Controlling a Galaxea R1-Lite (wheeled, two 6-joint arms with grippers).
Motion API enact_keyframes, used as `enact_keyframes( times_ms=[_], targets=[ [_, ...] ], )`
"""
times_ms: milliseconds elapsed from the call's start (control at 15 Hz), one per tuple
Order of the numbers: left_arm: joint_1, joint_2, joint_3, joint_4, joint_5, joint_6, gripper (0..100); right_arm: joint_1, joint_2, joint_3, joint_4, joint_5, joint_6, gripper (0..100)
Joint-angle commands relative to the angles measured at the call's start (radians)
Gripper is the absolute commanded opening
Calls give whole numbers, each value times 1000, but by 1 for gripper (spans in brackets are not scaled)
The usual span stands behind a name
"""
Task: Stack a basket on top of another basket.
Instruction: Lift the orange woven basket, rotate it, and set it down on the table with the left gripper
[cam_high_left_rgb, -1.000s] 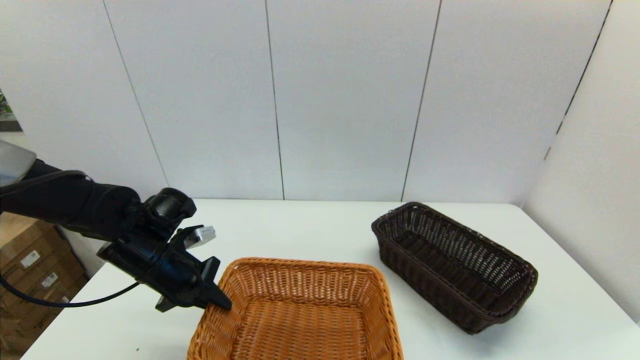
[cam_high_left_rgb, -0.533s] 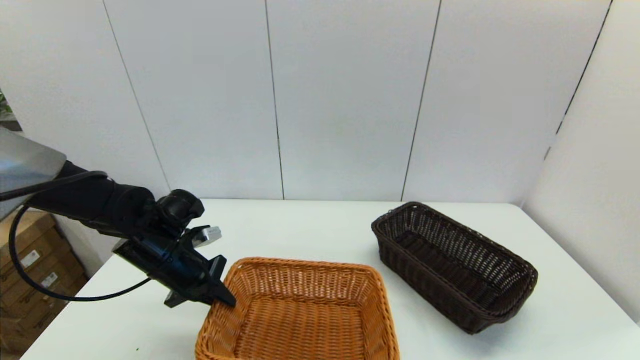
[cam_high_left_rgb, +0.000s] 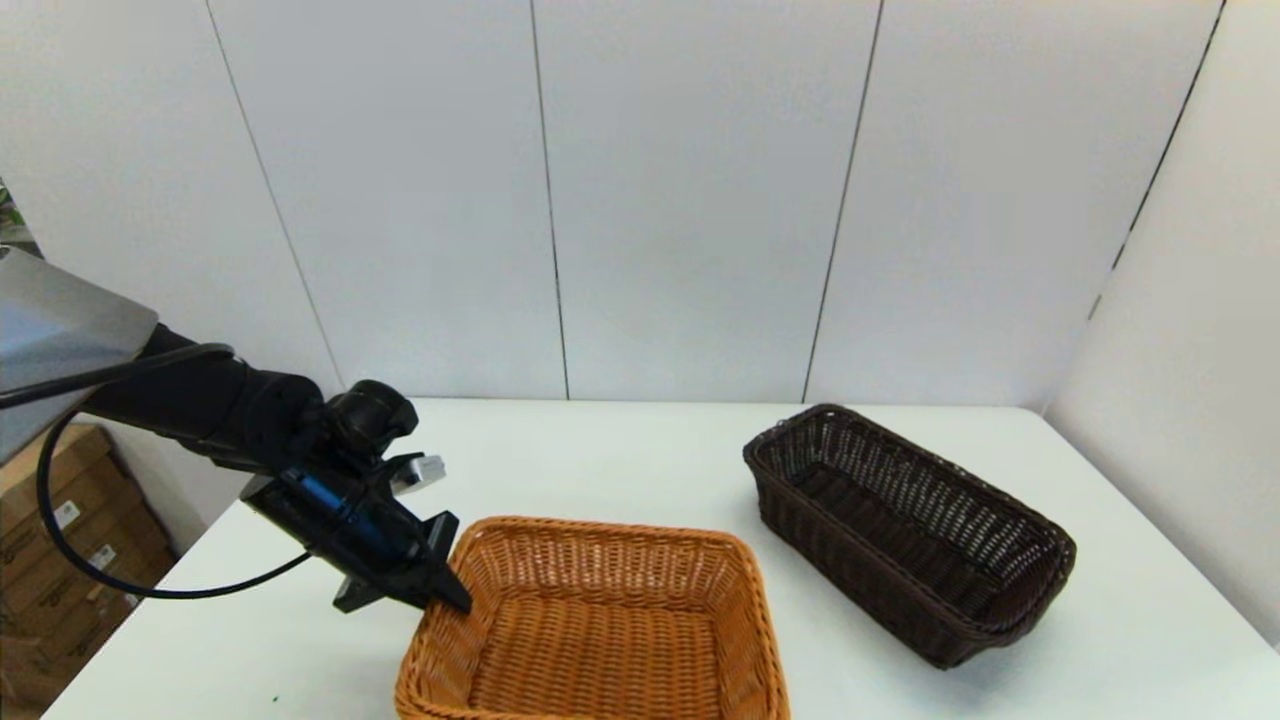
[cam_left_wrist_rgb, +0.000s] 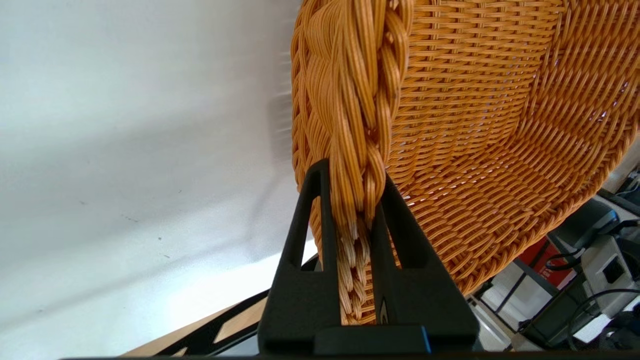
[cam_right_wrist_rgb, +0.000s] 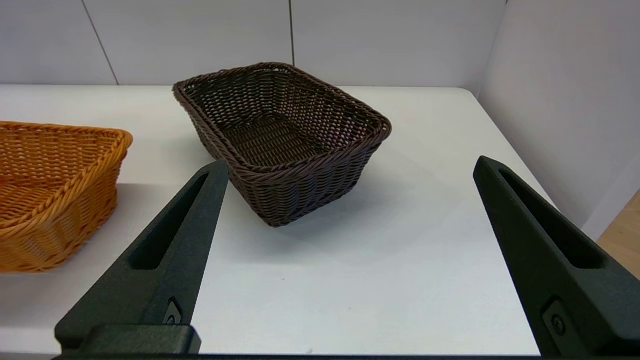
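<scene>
The orange-tan basket (cam_high_left_rgb: 600, 620) lies at the table's front centre, its near end cut off by the head view. My left gripper (cam_high_left_rgb: 450, 600) is shut on the braided rim at its left side. The left wrist view shows both fingers of that gripper (cam_left_wrist_rgb: 352, 175) pinching the rim of the orange-tan basket (cam_left_wrist_rgb: 475, 125). The dark brown basket (cam_high_left_rgb: 905, 530) stands alone at the right, set at an angle. My right gripper (cam_right_wrist_rgb: 351, 162) is open and empty, held back from the dark brown basket (cam_right_wrist_rgb: 280, 135), with the orange-tan basket (cam_right_wrist_rgb: 50, 175) off to one side. It is outside the head view.
White wall panels close the table (cam_high_left_rgb: 620, 460) at the back and right. Cardboard boxes (cam_high_left_rgb: 60, 520) stand on the floor beyond the table's left edge. A black cable (cam_high_left_rgb: 150, 590) hangs from the left arm.
The left arm has moved slightly right and away from me, still gripping the rim. The orange-tan basket's left side has shifted right with it. The dark brown basket has not moved.
</scene>
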Motion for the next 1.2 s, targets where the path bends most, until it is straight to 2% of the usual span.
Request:
enact_keyframes(
  times_ms=[67, 933, 1000, 1200],
  targets=[
    [-8, 3, -1, -21, -5, -13, 0, 0, 1, 0, 0, 0, 0, 100],
    [-11, -1, -3, -24, -6, -25, 0, 0, 1, 0, 0, 0, 0, 100],
    [-11, -3, -3, -24, -6, -25, 100, 0, 1, 0, 0, 0, 0, 100],
    [-11, -9, -3, -24, -8, -24, 100, 0, 1, 0, 0, 0, 0, 100]
  ],
)
